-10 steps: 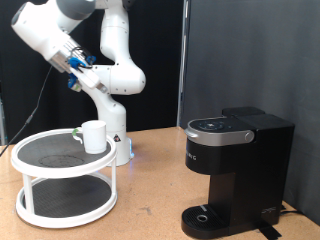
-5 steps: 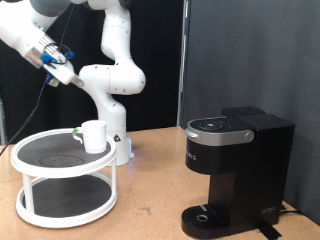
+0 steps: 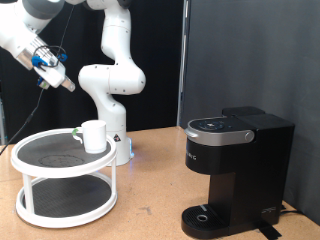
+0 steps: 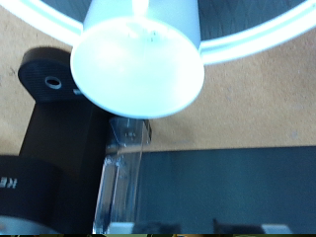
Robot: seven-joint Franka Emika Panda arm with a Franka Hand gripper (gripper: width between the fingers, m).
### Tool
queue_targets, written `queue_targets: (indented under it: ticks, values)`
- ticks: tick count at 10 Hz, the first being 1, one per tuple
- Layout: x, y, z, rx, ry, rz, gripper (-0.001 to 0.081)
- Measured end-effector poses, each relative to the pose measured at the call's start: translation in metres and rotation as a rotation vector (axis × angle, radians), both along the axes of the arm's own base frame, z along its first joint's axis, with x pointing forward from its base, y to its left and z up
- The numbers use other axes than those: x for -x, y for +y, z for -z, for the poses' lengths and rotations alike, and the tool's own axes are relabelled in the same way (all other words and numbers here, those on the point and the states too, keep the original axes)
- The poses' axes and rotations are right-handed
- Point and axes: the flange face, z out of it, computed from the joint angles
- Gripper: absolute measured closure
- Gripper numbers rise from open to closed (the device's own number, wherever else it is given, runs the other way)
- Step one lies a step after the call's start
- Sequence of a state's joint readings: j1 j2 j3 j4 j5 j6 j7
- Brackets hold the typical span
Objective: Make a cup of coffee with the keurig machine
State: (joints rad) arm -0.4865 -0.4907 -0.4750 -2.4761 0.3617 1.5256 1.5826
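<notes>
Gripper point(image 3: 68, 84) high at the exterior view's upper left, above and left of the cup, well apart from it; nothing seen between its fingers; they are shut. Wrist view shows no fingers clearly, only the cup's white body and the machine beyond. The cup point(image 3: 93, 136) stands upright on the upper shelf of a white two-tier round stand point(image 3: 40, 185), at the exterior view's left of the bench point(image 3: 150, 185). The keurig machine point(image 3: 232, 172) sits at the right, lid down, drip tray point(image 3: 205, 216) bare. Judgement: task barely begun; cup not yet under the spout, no pod visible, brewing undone.
</notes>
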Motion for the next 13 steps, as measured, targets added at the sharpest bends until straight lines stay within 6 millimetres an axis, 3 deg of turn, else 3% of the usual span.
queue_targets:
  ticks: [2,4,5,6,7,8,9,10,13]
  values:
    - [-0.001,0.0,0.018,0.02,0.004,0.021,0.0806]
    - [-0.003,0.0,0.035,0.043,0.0,0.037,0.0543]
    - [-0.003,0.0,0.044,0.052,0.0,0.045,0.0543]
    - [-0.004,0.0,0.054,0.061,0.003,0.054,0.0395]
    - [-0.004,0.0,0.064,0.067,0.005,0.06,0.0395]
    - [-0.005,0.0,0.074,0.072,0.007,0.066,0.0204]
    - [-0.006,0.0,0.083,0.073,0.006,0.07,0.0204]
    - [-0.006,0.001,0.09,0.069,0.006,0.073,0.0095]
    - [-0.009,0.002,0.102,0.056,-0.001,0.078,0.0074]
